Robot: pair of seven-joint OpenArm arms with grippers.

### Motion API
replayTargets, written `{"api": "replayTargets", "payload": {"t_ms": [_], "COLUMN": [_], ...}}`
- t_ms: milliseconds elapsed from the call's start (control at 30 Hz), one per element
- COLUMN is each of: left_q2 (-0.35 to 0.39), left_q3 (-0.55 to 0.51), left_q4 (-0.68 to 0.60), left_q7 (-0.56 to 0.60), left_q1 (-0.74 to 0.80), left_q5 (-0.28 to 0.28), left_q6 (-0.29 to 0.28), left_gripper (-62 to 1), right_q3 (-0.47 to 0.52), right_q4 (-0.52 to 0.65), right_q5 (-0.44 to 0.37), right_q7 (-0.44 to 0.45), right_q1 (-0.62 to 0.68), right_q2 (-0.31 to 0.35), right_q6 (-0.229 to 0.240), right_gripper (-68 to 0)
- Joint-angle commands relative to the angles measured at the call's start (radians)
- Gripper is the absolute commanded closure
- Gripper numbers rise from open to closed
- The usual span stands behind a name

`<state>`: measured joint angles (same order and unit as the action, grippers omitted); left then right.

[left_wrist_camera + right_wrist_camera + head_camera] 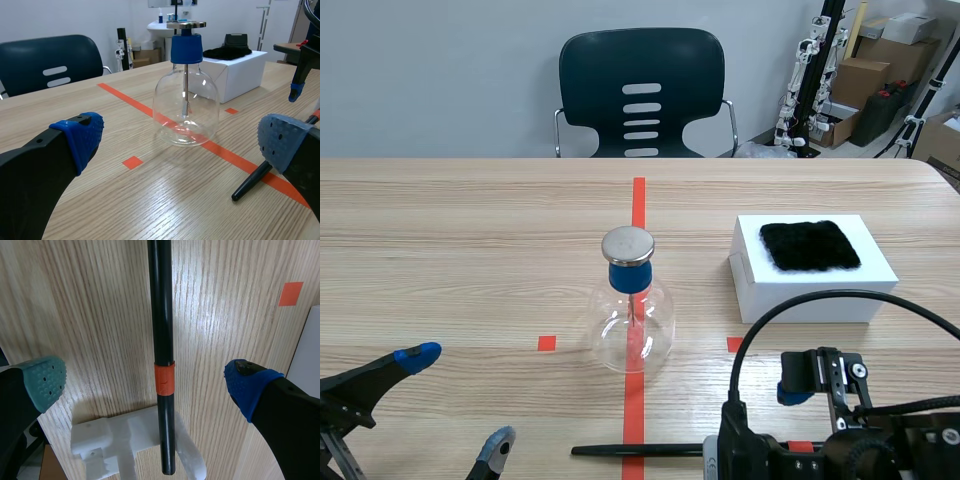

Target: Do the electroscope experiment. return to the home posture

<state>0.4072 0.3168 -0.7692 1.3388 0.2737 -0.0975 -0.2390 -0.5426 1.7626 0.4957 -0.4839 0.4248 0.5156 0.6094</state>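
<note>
The electroscope (632,318), a clear glass flask with a blue stopper and a flat metal disc (627,243), stands upright on the red tape line mid-table. A black rod (638,450) with an orange band (164,379) lies on the table in front of it, one end on a white stand (131,440). My right gripper (146,382) hovers over the rod, open, with its fingers well apart on either side and not touching it. My left gripper (458,400) is open at the near left with nothing in it; the flask (186,110) stands ahead of it.
A white box (820,285) carrying a black fur cloth (810,245) sits right of the flask. A dark chair (642,95) stands beyond the table's far edge. Cardboard boxes (860,80) and gear fill the back right corner.
</note>
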Motion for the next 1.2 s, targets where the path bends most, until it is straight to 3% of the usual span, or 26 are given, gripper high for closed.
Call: {"api": "replayTargets", "payload": {"t_ms": [0,600,867,1167], "left_q2": [0.001,0.001,0.027,0.036], "left_q3": [-0.001,-0.001,-0.005,-0.005], "left_q4": [-0.011,-0.011,-0.014,-0.023], "left_q7": [0.014,0.026,0.084,0.087], "left_q1": [0.0,0.0,0.001,0.015], "left_q5": [0.003,0.005,0.068,0.076], "left_q6": [-0.003,-0.003,-0.003,-0.003], "left_gripper": [-62.3,-62.3,-62.3,-62.3], "right_q3": [0.011,0.012,0.014,0.056], "right_q4": [0.025,0.025,0.025,0.041], "right_q5": [-0.003,-0.003,-0.003,-0.002], "right_q7": [-0.004,0.0,0.004,0.05], "right_q1": [-0.011,-0.011,-0.011,0.013], "right_q2": [0.011,0.011,0.011,0.007], "right_q6": [-0.003,-0.004,-0.012,-0.019], "right_gripper": [-67.9,-67.9,-67.9,-67.9]}}
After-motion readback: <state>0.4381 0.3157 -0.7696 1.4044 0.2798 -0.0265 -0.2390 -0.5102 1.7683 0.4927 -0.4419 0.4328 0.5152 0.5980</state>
